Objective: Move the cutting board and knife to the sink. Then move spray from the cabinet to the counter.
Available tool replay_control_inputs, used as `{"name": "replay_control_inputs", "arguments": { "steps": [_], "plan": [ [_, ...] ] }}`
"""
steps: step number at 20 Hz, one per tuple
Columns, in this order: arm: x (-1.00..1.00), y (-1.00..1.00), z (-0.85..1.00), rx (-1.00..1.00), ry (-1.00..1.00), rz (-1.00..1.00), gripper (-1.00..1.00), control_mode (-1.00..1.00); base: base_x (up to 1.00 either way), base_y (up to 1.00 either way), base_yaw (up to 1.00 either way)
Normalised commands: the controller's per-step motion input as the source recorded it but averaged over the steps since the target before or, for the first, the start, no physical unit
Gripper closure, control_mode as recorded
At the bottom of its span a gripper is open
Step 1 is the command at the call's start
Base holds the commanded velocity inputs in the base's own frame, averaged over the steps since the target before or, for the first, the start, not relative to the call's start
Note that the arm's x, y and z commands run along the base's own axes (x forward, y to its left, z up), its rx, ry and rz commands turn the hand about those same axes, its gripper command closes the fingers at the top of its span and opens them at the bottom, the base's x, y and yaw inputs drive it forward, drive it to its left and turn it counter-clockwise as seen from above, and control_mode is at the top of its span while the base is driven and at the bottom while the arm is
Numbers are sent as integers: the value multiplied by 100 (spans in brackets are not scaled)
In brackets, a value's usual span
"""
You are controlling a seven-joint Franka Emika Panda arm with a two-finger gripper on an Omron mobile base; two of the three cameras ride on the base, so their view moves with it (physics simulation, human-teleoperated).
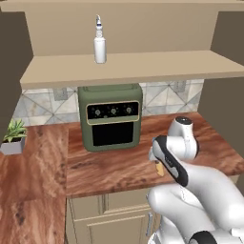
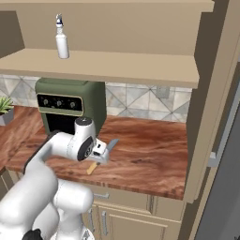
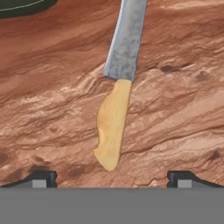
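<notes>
The knife (image 3: 119,83), with a grey-blue blade and a yellow-orange handle, lies flat on the red-brown counter (image 3: 175,109), near its front edge. My gripper (image 3: 112,178) hangs open just above the handle end, one fingertip on each side of it, touching nothing. From the right base view the knife (image 2: 111,145) pokes out beside the gripper (image 2: 101,157). The white spray (image 1: 99,45) stands upright on the open shelf of the tan cabinet (image 1: 143,66), high above the counter (image 1: 119,167). The cutting board and the sink are out of view.
A green countertop oven (image 1: 110,116) stands against the tiled wall, to the left of and behind the knife. A small potted plant (image 1: 14,136) sits at the far left. A tall beige panel (image 2: 206,117) bounds the counter on the right.
</notes>
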Motion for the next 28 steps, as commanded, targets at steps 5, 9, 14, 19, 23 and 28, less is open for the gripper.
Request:
{"name": "replay_control_inputs", "arguments": {
  "steps": [5, 9, 14, 19, 23, 28],
  "plan": [
    [3, 1, -63, 0, -3, 0, -100, -100, 0, 0, 0],
    [6, 9, -54, 0, -6, 0, -100, -100, 0, 0, 0],
    [4, 11, -55, 0, -4, 0, -100, -100, 0, 0, 0],
    [0, 13, -58, 0, -1, 0, -100, -100, 0, 0, 0],
    [4, 17, -60, 0, 0, 0, -100, -100, 0, 0, 0],
    [0, 10, -66, 0, -4, 0, 100, -100, 0, 0, 0]
  ]
}}
